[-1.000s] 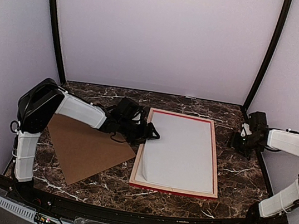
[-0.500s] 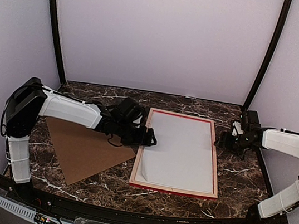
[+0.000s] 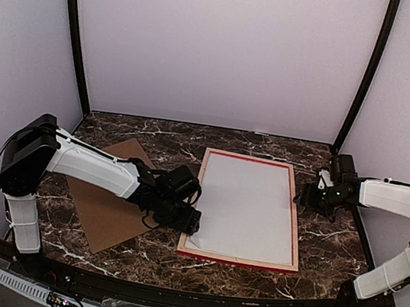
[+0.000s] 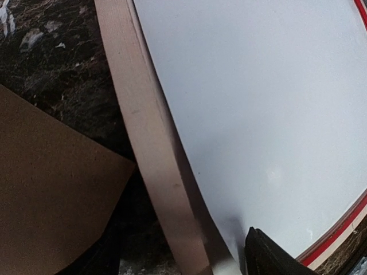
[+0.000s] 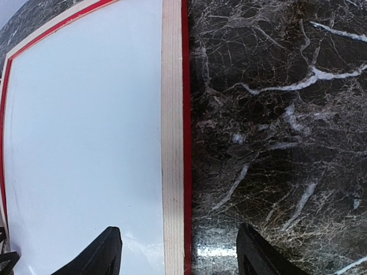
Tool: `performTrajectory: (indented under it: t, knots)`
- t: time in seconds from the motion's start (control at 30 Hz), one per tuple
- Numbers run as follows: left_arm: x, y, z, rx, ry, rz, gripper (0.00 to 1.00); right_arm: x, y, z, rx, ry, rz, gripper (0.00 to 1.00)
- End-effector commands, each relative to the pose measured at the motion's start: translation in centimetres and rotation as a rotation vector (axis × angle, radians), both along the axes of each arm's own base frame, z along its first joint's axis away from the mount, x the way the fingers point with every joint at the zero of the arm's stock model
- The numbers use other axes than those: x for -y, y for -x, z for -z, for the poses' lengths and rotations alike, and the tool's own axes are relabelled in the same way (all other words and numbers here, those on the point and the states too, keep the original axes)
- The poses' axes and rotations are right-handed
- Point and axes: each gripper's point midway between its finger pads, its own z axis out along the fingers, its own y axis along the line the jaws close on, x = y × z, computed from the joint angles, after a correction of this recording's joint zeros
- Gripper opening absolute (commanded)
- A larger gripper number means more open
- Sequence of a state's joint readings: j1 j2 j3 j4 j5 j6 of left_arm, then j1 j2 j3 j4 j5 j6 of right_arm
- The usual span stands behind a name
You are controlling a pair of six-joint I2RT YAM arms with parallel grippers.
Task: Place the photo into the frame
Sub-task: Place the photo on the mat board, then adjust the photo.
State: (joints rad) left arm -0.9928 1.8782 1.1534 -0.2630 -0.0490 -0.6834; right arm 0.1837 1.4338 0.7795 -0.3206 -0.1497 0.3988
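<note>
The frame (image 3: 296, 233) lies flat on the marble, pale wood back up, with red showing along its edges. A plain white sheet (image 3: 247, 206) fills its recess; it looks like the photo face down, and no print shows. My left gripper (image 3: 188, 220) is open at the frame's near-left corner. In the left wrist view it (image 4: 183, 264) straddles the wooden rail (image 4: 150, 143), one fingertip (image 4: 275, 258) over the white sheet (image 4: 258, 103). My right gripper (image 3: 309, 196) is open, and in its wrist view it (image 5: 182, 255) straddles the right rail (image 5: 172, 114) beside the sheet (image 5: 86, 132).
A brown backing board (image 3: 109, 201) lies flat on the table left of the frame, partly under my left arm; its corner (image 4: 51, 189) nearly reaches the rail. Dark marble table (image 3: 331, 242) surrounds the frame. Walls close in on three sides.
My left gripper has slid along the frame's left rail from about the middle to the near-left corner. My right gripper has moved left up to the right rail. The sheet's near-left bulge has partly flattened.
</note>
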Motion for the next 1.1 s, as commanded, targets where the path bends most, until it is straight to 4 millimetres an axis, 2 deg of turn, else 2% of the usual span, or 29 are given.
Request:
performTrajectory:
  t: [0.0,0.63,0.9,1.07]
  knots:
    - [-1.8,1.0,-0.4,0.018,-0.061,-0.004,0.76,-0.2,-0.1,-0.7,0.032,-0.007,0.001,0.7]
    - [-3.3,3.2,2.1,0.028,-0.168,-0.005,0.72,-0.5,-0.1,-1.2,0.039,-0.01,-0.007,0.7]
    - [-3.8,3.6,2.2,0.05,-0.209,0.001,0.71,-0.8,-0.2,-1.6,0.045,-0.011,-0.013,0.7]
    - [-2.9,3.2,0.1,0.092,-0.16,0.024,0.77,-1.3,-0.3,-2.3,0.061,-0.007,-0.028,0.7]
